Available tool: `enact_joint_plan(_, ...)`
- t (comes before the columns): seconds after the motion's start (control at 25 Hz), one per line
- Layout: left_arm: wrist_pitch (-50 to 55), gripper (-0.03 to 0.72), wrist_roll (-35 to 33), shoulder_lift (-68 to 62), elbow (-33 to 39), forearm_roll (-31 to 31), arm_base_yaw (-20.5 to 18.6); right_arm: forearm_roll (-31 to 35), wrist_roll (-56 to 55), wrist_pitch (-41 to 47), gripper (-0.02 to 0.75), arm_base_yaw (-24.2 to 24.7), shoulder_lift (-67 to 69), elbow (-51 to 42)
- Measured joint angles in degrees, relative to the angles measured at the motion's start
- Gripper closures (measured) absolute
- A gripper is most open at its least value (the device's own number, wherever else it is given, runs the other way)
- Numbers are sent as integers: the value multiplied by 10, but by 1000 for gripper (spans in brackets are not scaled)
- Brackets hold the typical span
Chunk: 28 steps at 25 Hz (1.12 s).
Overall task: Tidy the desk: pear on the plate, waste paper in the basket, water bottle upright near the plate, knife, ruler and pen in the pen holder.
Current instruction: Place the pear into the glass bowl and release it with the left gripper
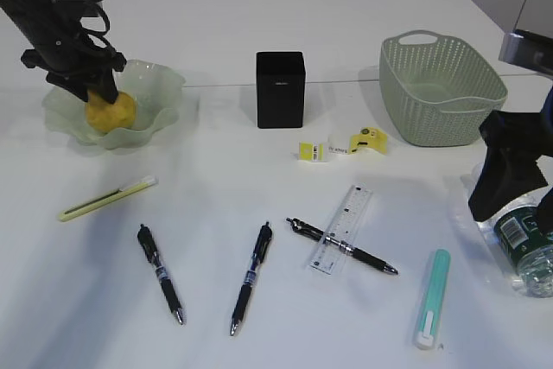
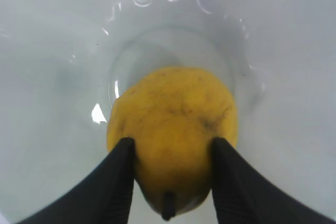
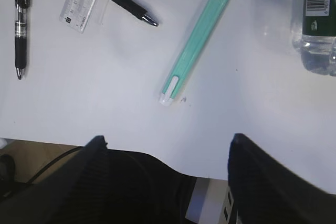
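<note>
The left gripper (image 2: pixel 170 153) clasps the pear (image 2: pixel 173 129) inside the plate (image 1: pixel 160 84) (stem toward the wrist) — the right gripper (image 3: pixel 168 145) hangs wide open, empty, above the counter (image 3: pixel 105 93).

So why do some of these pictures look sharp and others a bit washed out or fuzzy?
Exterior view: even light, crisp, with soft shadows beside the pen holder and basket. Left wrist view: hazy, bright glints on the plate, the fingers around the pear soft-edged. Right wrist view: the green knife is sharp, the near fingers blurred, and the water bottle throws a pale shadow.
</note>
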<state>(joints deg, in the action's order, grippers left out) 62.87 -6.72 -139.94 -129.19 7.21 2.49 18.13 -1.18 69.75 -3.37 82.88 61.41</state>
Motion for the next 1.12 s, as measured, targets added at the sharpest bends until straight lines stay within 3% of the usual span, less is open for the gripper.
enact_joint_plan(0.8,0,362,0,0,0,3,0,0,0,1,187,0,0,0)
enact_joint_plan(1.12,-3,311,0,0,0,9,0,0,0,1,187,0,0,0)
